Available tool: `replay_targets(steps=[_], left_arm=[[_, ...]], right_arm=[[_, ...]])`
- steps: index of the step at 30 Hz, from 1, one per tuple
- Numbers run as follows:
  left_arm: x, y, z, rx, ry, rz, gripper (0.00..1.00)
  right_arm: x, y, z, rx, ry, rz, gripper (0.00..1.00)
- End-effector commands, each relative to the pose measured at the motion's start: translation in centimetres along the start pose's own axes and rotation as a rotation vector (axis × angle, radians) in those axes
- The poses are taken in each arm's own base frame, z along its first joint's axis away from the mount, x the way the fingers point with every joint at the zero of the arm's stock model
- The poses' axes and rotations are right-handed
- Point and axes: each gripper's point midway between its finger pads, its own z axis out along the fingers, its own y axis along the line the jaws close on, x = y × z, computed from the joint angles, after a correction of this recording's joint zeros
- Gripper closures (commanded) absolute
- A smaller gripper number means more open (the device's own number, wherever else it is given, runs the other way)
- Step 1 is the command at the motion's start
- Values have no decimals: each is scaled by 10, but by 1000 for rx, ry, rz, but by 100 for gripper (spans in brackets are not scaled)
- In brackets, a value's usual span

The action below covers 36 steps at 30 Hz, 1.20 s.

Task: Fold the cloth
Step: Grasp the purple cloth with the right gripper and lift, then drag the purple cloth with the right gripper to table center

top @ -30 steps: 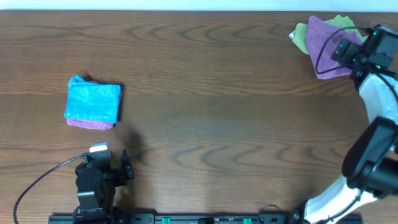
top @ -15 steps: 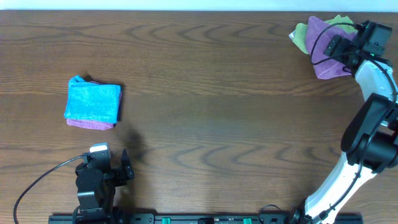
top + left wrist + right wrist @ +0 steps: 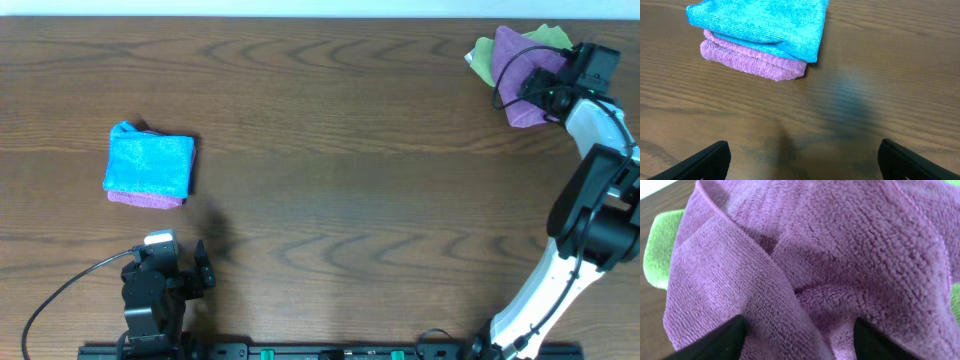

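A crumpled purple cloth [image 3: 518, 72] lies at the table's far right corner on top of a green cloth [image 3: 484, 58]. My right gripper [image 3: 541, 88] is closing right over the purple cloth, whose folds [image 3: 805, 275] fill the right wrist view, with its two fingertips [image 3: 802, 342] pressed onto the cloth on either side of a raised fold. My left gripper [image 3: 185, 262] is open and empty near the front left edge, its fingertips [image 3: 802, 160] above bare wood.
A folded blue cloth [image 3: 150, 165] sits on a folded pink cloth [image 3: 145, 198] at the left; both show in the left wrist view [image 3: 762, 25]. The table's back edge runs just behind the purple and green cloths.
My right gripper has moved left and down onto the purple cloth, which has bunched a little. The left arm has not moved.
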Motion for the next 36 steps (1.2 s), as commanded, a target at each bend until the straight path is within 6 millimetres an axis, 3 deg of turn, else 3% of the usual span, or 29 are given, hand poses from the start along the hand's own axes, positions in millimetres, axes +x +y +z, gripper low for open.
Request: replay_targets(steps=[1,7,10,16,22,32,36], left_arm=[[5,-1,1,3,14,20,5],[5,-1,1,3,14,20,5],[5,-1,1,3,14,20,5],[5,-1,1,3,14,20,5],[5,-1,1,3,14,20,5],[5,-1,1,3,14,20,5],[5,-1,1,3,14,20,5]], right_arm=[[-2,-4,4,-4,-1,16,50],[-4,5,0,-54,1,14,88],[-7,11,-7,-77,2,13,99],[-8,27,-33,-94,33,-22,98],[15,73,-70,-120,132,-126,99],[92,147,-94,-183,362,-281,98],[113,179,-100,-218,396,-346,98]])
